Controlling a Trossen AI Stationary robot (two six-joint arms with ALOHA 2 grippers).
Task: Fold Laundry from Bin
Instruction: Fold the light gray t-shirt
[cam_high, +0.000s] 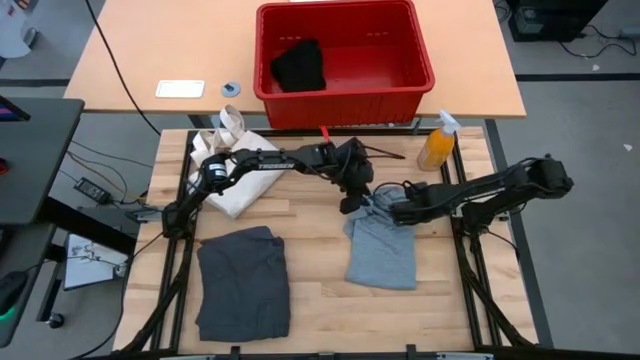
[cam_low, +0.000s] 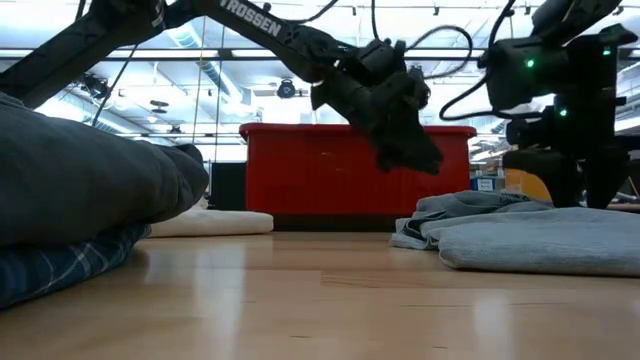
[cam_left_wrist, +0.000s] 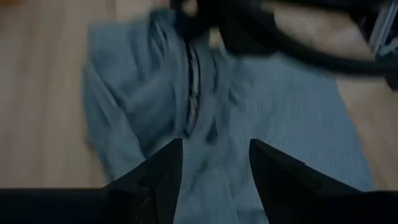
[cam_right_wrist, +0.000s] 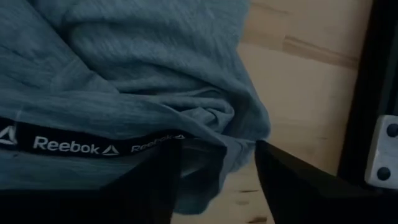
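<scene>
The light grey piece (cam_high: 382, 252) lies folded on the table right of centre, its collar end with a black Reebok band (cam_right_wrist: 65, 146) toward the far side. My left gripper (cam_high: 352, 198) hangs open just above that far end (cam_left_wrist: 214, 149), clear of the cloth (cam_low: 410, 150). My right gripper (cam_high: 385, 209) is open and low at the same end, with a bunched fold of the cloth (cam_right_wrist: 221, 134) between its fingers. The dark charcoal-grey piece (cam_high: 243, 282) lies folded at the near left, on top of the plaid shirt (cam_low: 60, 270). The black piece (cam_high: 298, 66) lies in the red bin (cam_high: 345, 95). My right gripper has a bunched fold of the light grey piece's collar end (cam_right_wrist: 217, 149) between its open fingers, reaching in from the table's right and pointing nearly straight down. The cloth lies on the table. I cannot tell whether the fingers (cam_right_wrist: 168, 168) touch it.
The cream tote bag (cam_high: 238, 180) lies at the far left of the table, under my left arm. An orange spray bottle (cam_high: 437, 146) stands at the far right. The bin stands on a second table beyond the far edge. Bare wood shows along the near edge (cam_high: 330, 315).
</scene>
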